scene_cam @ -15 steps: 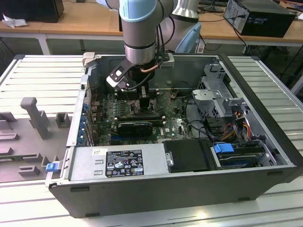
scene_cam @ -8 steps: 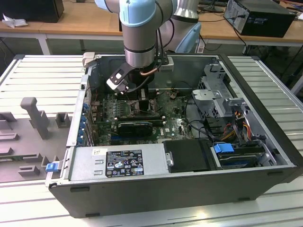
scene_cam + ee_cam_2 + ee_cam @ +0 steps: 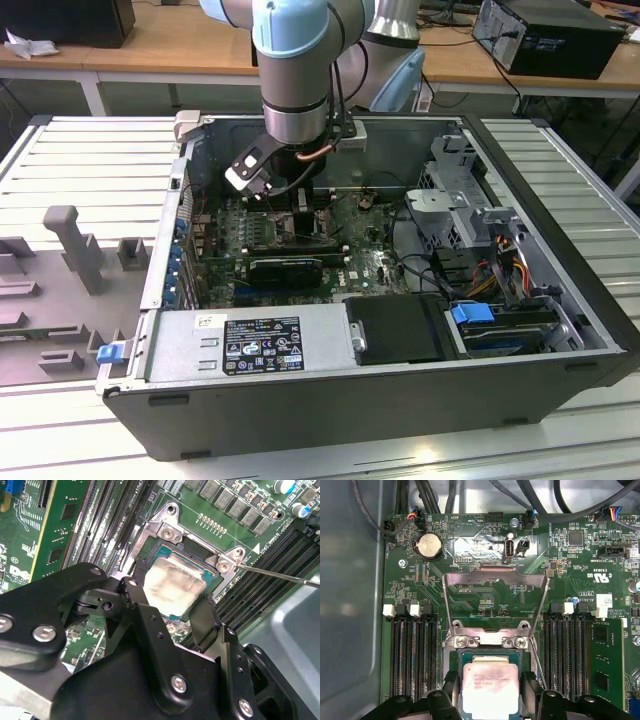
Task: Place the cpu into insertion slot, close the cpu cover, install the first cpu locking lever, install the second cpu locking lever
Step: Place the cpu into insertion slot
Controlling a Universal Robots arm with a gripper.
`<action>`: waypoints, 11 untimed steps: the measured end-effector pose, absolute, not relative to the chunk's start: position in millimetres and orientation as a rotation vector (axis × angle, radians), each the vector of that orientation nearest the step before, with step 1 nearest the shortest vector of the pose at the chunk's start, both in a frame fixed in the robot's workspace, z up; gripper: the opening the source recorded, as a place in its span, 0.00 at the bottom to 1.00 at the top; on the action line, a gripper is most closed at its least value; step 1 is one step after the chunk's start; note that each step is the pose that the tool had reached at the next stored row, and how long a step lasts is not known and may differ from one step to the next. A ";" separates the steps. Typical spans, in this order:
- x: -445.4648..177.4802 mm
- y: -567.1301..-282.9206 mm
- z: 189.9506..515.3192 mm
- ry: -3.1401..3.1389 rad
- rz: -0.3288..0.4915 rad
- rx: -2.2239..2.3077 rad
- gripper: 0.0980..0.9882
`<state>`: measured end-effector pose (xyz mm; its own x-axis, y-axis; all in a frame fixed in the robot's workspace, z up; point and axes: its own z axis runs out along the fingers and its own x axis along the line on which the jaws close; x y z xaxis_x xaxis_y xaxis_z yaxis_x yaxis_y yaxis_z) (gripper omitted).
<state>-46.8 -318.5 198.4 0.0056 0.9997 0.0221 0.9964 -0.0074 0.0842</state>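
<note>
1. Silver-beige metal marks the cpu (image 3: 175, 585). It lies over the dark centre of the insertion slot (image 3: 150, 530), inside the slot's silvery rim. These views do not show whether it is fully bedded.
2. The gripper (image 3: 170, 600) looks open around the cpu, with one black finger (image 3: 450, 687) beside each opposite edge of the green substrate. If the chip sits slightly turned or tilted, downward pressure could bend the socket contacts beneath it.
3. Gripping while the chip is not flat is a likely risk. A finger dragging on an edge as it closes could lift one side or shift the cpu off its seat.
4. The cpu cover (image 3: 495, 576) stands swung open beyond the socket, with its frame clear of the chip. If it fell while the fingers sit inside the socket's outline, it would strike them.
5. A thin locking lever (image 3: 280, 575) juts out beside the socket, near one finger. The gripper body could snag it on any sideways motion.
6. Black memory slots (image 3: 412, 660) flank the socket closely on both sides and leave the fingers little room. A sideways slip could hit the slots' white latches.
7. In the exterior view the arm (image 3: 295, 80) reaches down into the open computer case (image 3: 380, 410). Cables (image 3: 405, 225) lie close by and could catch on it.
</note>
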 end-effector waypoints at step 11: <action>-46.8 -318.5 210.6 2.179 0.109 2.192 0.42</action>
